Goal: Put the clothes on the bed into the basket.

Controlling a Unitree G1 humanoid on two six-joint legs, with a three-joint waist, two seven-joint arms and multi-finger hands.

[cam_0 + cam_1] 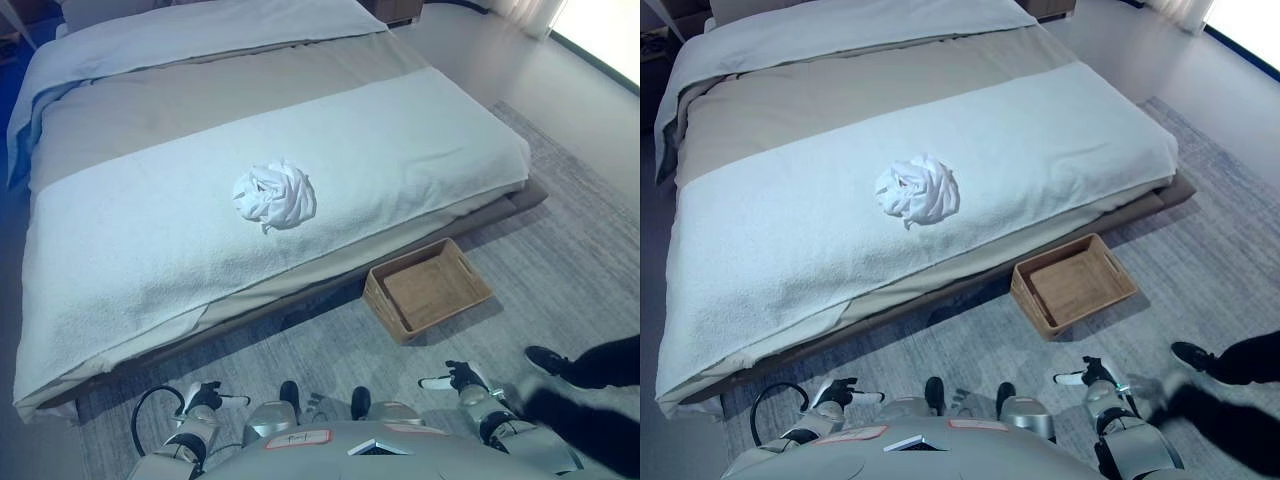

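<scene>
A crumpled white garment [275,196] lies in a bundle on the pale blanket in the middle of the bed [130,250]. A woven basket [428,289] stands empty on the rug by the bed's near right side. My left hand [207,397] shows low at the bottom left, over the rug, fingers relaxed and holding nothing. My right hand [458,380] shows low at the bottom right, fingers straight and holding nothing. Both hands are far from the garment and the basket.
A person's dark shoe [546,359] and trouser leg [610,362] stand on the grey rug at the right, near my right hand. The bed frame's edge [520,205] juts out beside the basket. Bare floor lies beyond the rug at the far right.
</scene>
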